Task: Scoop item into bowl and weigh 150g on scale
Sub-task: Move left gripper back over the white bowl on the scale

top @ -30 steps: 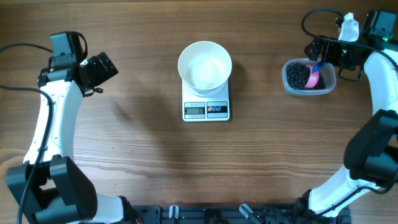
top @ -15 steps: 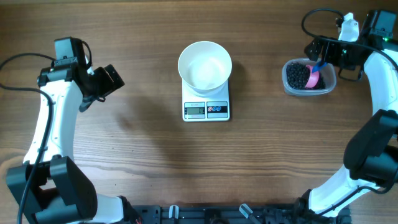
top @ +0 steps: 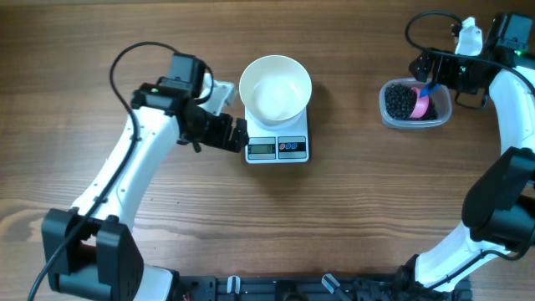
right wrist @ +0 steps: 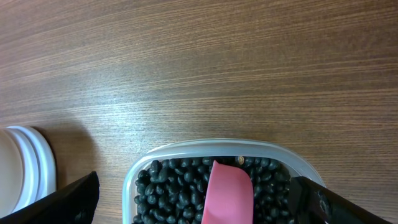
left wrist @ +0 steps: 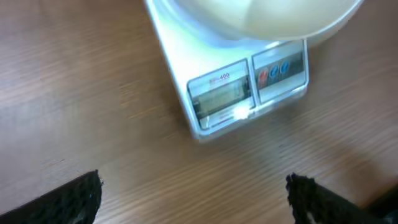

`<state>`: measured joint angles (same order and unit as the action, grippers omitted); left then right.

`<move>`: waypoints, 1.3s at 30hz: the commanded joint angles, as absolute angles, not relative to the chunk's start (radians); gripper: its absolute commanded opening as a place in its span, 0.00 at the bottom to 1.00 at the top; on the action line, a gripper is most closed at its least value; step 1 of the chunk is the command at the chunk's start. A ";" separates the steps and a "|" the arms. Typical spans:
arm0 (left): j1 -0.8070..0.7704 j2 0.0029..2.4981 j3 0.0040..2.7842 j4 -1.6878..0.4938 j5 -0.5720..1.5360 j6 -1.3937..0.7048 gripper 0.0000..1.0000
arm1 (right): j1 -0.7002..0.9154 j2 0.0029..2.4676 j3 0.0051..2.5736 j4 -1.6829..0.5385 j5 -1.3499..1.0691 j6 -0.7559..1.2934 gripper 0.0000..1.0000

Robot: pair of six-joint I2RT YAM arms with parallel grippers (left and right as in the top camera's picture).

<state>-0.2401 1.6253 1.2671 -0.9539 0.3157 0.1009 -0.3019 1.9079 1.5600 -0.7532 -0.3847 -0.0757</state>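
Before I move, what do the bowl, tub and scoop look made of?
Bowl: glossy white with a smooth, even sheen, probably ceramic, possibly melamine.
Tub: clear plastic, going by its thin, see-through rim.
Scoop: matte pink with a blue handle, likely moulded plastic.

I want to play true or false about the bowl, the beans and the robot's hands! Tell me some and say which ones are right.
1. The white bowl sits on the scale. True.
2. The pink scoop lies among the black beans in the clear tub. True.
3. The white bowl is full of black beans. False: it is empty; the beans are all in the clear tub.
4. The left gripper is holding the pink scoop. False: it is open and empty, beside the front of the scale.
5. The right gripper is open above the clear tub. True.
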 commanded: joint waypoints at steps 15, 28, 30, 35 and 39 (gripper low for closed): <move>-0.436 1.774 1.270 -0.529 -0.065 -0.270 1.00 | -0.296 1.927 1.555 -0.751 -0.389 -0.075 1.00; -0.480 1.773 1.270 -0.576 -0.065 -0.271 1.00 | -0.296 1.927 1.555 -0.751 -0.389 -0.075 1.00; -0.480 1.768 1.270 -0.556 -0.066 -0.270 1.00 | -0.296 1.927 1.555 -0.751 -0.389 -0.076 1.00; -0.451 1.699 1.346 -0.560 -0.102 -0.270 1.00 | -0.296 1.927 1.555 -0.751 -0.389 -0.075 1.00; -0.449 1.621 1.357 -0.560 -0.102 -0.271 1.00 | -0.296 1.927 1.555 -0.751 -0.389 -0.075 1.00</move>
